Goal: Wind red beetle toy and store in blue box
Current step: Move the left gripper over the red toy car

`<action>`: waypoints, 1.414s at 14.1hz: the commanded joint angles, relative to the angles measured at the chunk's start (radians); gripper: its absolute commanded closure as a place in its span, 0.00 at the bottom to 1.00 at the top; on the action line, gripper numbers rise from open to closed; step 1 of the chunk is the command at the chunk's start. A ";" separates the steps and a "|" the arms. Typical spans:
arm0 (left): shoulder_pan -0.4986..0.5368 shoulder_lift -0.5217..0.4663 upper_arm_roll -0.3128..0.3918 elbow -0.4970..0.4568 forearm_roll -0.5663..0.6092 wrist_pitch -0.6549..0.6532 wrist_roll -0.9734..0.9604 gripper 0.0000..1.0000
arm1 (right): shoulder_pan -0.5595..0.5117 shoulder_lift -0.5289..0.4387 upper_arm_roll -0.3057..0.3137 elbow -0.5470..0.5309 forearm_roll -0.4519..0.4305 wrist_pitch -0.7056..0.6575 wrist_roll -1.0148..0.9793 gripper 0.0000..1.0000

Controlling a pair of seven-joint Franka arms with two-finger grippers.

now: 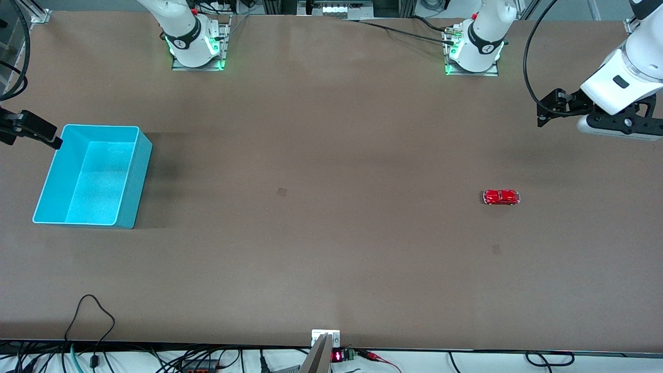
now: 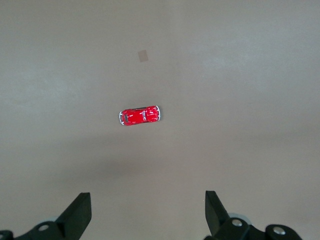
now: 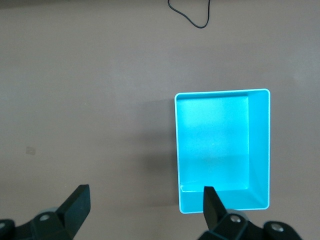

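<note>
Left gripper [image 2: 145, 212] held in the air above the table [image 1: 331, 233] at the left arm's end, fingers spread wide, nothing held, red beetle toy [image 1: 501, 197] lying on the table near it, right gripper [image 3: 142, 210] held wide and unladen beside the blue box [image 1: 49, 178] at the right arm's end.

White rounded arms, black end effector [image 2: 145, 220] fingers (green-lit bases)

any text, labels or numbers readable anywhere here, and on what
None can be read.
Red beetle toy: no lettering shows.
Blue box: plain walls, no label.
Small display at the table edge nearest the front camera: red digits glow, too small to read.
Round marks on both arm bases: too blurred to read.
</note>
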 commanded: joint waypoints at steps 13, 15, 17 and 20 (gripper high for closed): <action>-0.003 0.022 0.014 0.034 0.010 -0.026 0.013 0.00 | -0.010 0.105 0.007 -0.013 -0.007 -0.010 -0.025 0.00; 0.000 0.036 0.014 0.034 0.004 -0.055 0.021 0.00 | -0.010 0.116 0.007 -0.013 -0.005 -0.043 -0.022 0.00; -0.003 0.049 0.011 0.034 0.005 -0.114 0.027 0.00 | 0.000 0.116 0.007 -0.010 -0.015 -0.059 -0.015 0.00; -0.001 0.069 0.010 0.031 0.007 -0.158 0.072 0.00 | -0.002 0.122 0.008 -0.015 -0.015 -0.065 -0.017 0.00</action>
